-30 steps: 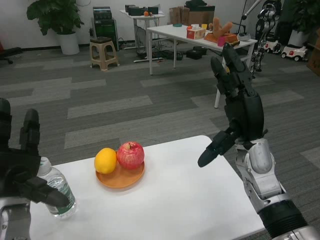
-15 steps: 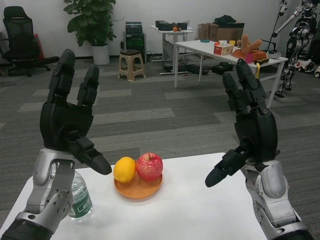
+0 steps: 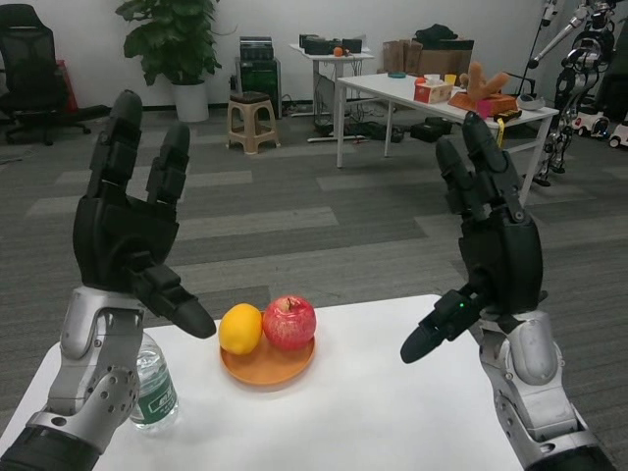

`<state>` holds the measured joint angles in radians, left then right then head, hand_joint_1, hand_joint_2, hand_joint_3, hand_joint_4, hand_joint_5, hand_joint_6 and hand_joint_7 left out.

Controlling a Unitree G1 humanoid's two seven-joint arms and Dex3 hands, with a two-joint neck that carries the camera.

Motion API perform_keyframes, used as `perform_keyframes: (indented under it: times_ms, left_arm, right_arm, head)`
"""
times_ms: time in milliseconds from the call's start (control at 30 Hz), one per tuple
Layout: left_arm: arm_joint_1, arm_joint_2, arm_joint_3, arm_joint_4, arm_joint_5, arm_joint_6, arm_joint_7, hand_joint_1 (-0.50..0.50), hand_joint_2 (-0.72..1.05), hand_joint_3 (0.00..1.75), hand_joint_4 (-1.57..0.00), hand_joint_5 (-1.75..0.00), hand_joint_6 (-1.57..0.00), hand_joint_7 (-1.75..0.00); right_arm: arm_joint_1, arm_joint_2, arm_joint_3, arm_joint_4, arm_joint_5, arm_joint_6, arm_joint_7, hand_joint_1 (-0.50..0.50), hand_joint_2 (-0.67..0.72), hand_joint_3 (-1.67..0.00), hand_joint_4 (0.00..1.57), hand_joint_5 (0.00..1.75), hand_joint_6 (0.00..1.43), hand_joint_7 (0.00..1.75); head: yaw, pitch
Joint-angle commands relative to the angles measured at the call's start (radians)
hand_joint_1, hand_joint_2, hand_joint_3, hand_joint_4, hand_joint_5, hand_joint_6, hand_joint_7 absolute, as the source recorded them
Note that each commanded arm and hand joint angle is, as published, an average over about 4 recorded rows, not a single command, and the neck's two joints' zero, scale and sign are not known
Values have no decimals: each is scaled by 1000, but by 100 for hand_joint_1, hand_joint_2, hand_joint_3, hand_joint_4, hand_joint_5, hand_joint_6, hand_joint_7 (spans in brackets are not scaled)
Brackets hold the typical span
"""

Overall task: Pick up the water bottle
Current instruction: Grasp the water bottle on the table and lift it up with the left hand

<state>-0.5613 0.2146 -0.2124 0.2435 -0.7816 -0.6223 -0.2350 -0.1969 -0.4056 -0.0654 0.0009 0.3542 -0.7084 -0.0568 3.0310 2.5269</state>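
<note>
- We see both hands raised above the bench (image 3: 392, 412), empty, fingers (image 3: 118, 137) apart and pointing up: left hand (image 3: 128, 235), right hand (image 3: 496, 245).
- The bottle (image 3: 154, 388) stands upright near the bench's left edge, partly behind the left forearm (image 3: 93, 378).
- A plate (image 3: 267, 361) holds a lemon (image 3: 240, 329) and an apple (image 3: 289, 322), touching.

- The room is evenly and brightly lit, with soft light that seems to come from overhead.
- Faint, diffuse shadows lie on the white table (image 3: 392, 412) under the wooden plate (image 3: 267, 363) and beside the water bottle (image 3: 153, 389).
- The tabletop reads near-white without harsh glare.
- Foreground stays sharp; far furniture is slightly softer.
- Straight lines bend mildly toward the frame edges.
</note>
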Motion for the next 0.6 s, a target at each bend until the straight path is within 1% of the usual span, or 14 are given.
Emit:
perform_keyframes:
  times_ms: [33, 167, 300, 367, 433, 533, 600]
  left_arm:
    - [40, 7, 51, -35, 26, -3, 10, -33, -37, 9, 0, -10, 0, 0]
    - [106, 13, 136, -107, 71, 16, 28, -34, -37, 9, 0, -10, 0, 0]
    - [172, 14, 207, -177, 80, 42, 36, -36, -37, 9, 0, -10, 0, 0]
    - [193, 14, 232, -203, 84, 53, 40, -37, -37, 9, 0, -10, 0, 0]
    - [210, 15, 257, -225, 95, 61, 46, -37, -37, 9, 0, -10, 0, 0]
    - [232, 16, 293, -257, 111, 76, 52, -37, -37, 9, 0, -10, 0, 0]
    - [246, 16, 314, -271, 115, 84, 54, -37, -37, 9, 0, -10, 0, 0]
  right_arm:
    - [-12, -2, -4, 10, 8, -8, -3, -46, 66, 0, 0, 0, 0, 0]
    - [-12, -2, -4, 24, 8, -8, -4, -46, 66, 0, 0, 0, 0, 0]
    - [-13, -5, -2, 44, 9, -8, -3, -46, 66, 0, 0, 0, 0, 0]
    - [-15, -6, -2, 52, 10, -8, -3, -46, 66, 0, 0, 0, 0, 0]
    - [-17, -9, -1, 61, 12, -8, -3, -46, 66, 0, 0, 0, 0, 0]
    - [-22, -12, 2, 72, 12, -9, -3, -46, 66, 0, 0, 0, 0, 0]
    - [-25, -13, 2, 78, 13, -9, -3, -46, 66, 0, 0, 0, 0, 0]
  head:
    - [34, -28]
    - [198, -74]
    - [365, -115]
    - [420, -133]
    - [460, -147]
    - [511, -169]
    - [527, -183]
